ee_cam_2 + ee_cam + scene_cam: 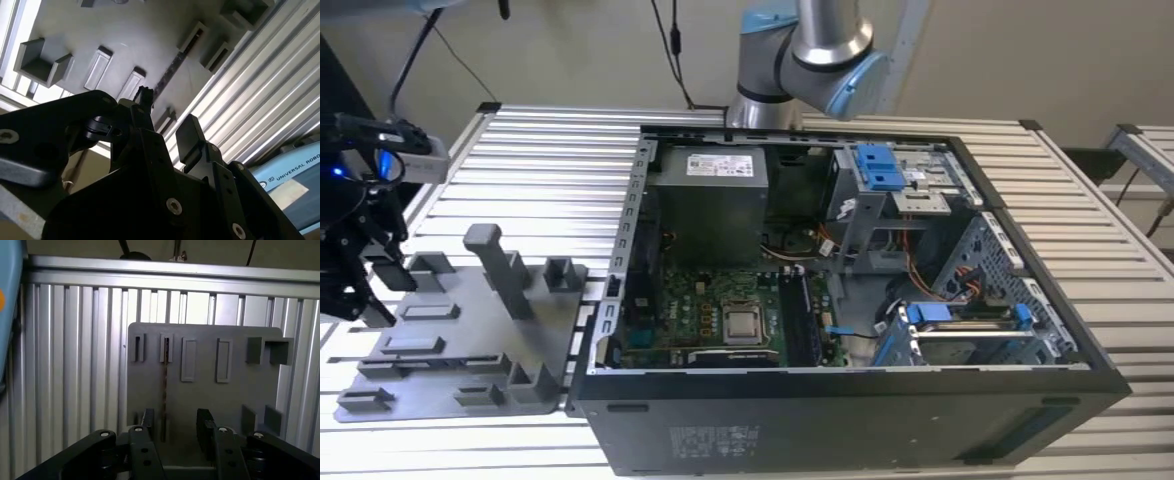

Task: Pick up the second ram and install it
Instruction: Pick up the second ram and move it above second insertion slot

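Observation:
The second ram (164, 385) is a thin dark stick standing on edge in the slot holders of the grey fixture plate (235, 405); it also appears as a dark line (172, 65) in the second wrist view. My gripper (176, 424) hangs over the plate with its black fingers (148, 419) spread to either side of the stick's near end. The stick is closer to one finger, and nothing is between the pads. In the exterior view the gripper (367, 285) is at the far left, above the plate's (454, 345) outer edge.
The open computer case (854, 400) fills the exterior view's right, with the motherboard (720, 320), a grey power-supply box (710, 195) and blue drive latches (881, 165). A tall grey post (500, 270) rises from the fixture plate. Everything sits on a slatted aluminium table (547, 160).

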`<state>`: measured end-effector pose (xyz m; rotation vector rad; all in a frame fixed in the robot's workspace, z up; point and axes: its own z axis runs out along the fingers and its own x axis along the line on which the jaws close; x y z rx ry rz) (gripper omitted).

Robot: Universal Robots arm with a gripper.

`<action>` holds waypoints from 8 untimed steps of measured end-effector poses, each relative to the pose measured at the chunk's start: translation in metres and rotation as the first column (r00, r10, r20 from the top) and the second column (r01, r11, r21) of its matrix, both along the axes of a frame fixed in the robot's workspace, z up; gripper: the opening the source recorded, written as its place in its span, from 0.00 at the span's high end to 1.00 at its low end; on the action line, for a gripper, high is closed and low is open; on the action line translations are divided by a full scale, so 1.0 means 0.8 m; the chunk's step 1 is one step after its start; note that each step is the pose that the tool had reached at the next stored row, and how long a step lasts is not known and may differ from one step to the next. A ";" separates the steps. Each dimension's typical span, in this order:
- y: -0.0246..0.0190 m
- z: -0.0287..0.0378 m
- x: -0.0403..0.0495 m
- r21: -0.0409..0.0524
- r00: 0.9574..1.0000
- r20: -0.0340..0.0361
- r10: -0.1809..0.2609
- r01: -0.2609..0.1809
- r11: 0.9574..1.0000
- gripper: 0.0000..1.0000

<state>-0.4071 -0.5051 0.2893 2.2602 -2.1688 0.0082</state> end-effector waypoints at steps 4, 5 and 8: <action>-0.0007 -0.0069 0.000 -0.004 1.000 0.000 0.000 0.000 1.000 0.52; -0.0009 -0.0086 0.000 -0.005 1.000 0.000 0.000 0.000 1.000 0.52; -0.0014 -0.0145 -0.001 -0.007 1.000 0.000 0.000 0.000 1.000 0.52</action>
